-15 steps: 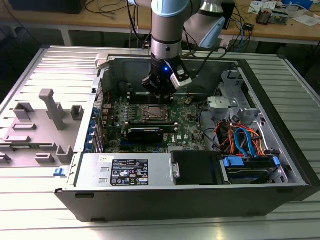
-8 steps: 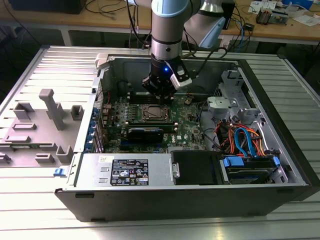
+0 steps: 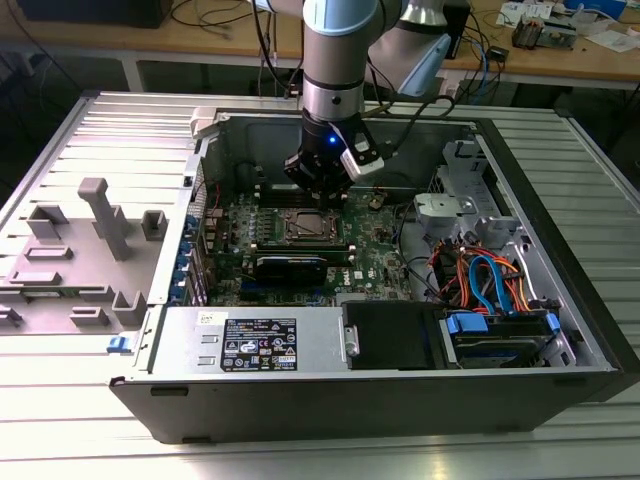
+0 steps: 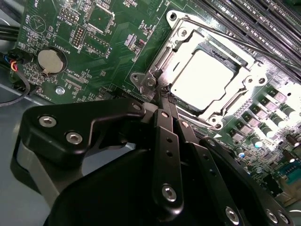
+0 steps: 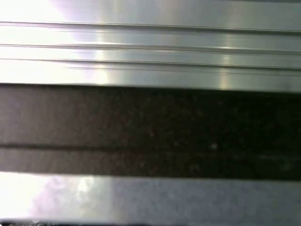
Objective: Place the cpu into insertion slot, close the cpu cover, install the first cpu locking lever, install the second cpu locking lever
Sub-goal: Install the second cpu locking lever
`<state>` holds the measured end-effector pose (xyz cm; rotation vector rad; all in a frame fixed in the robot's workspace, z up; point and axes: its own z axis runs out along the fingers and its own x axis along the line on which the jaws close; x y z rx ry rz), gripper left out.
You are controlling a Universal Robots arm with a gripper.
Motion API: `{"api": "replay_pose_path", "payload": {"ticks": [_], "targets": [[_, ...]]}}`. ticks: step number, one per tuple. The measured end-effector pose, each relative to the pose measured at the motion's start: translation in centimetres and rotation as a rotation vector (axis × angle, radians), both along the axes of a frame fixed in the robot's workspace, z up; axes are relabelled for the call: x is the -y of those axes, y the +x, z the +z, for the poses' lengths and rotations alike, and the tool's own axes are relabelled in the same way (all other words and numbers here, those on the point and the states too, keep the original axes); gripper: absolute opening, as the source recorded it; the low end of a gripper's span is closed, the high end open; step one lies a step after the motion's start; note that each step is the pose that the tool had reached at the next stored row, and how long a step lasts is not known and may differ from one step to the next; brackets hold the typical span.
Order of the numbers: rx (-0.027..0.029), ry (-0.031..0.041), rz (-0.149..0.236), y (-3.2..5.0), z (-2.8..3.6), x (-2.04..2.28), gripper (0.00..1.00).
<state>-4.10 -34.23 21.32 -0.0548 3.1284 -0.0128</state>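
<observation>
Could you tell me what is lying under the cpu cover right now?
In the second wrist view, the cpu shows its silver top through the cut-out of the closed cpu cover. The insertion slot beneath is hidden by both. The gripper sits shut at the cover's corner.

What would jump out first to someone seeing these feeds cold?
The gripper stands out first, its black fingers pressed together at the corner of the cpu cover in the second wrist view. Beside it, the cpu shines bright inside the insertion slot. In the exterior view, the arm reaches down into the open computer case.
</observation>
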Motion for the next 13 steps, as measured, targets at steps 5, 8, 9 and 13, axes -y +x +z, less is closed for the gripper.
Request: {"api": "replay_pose_path", "payload": {"ticks": [5, 8, 9, 13], "targets": [[0.0, 0.0, 0.0, 0.0, 0.0, 0.01, 0.11], [0.0, 0.0, 0.0, 0.0, 0.0, 0.25, 0.11], [0.0, 0.0, 0.0, 0.0, 0.0, 0.46, 0.11], [0.0001, 0.0001, 0.0, 0.0, 0.0, 1.15, 0.11]]}}
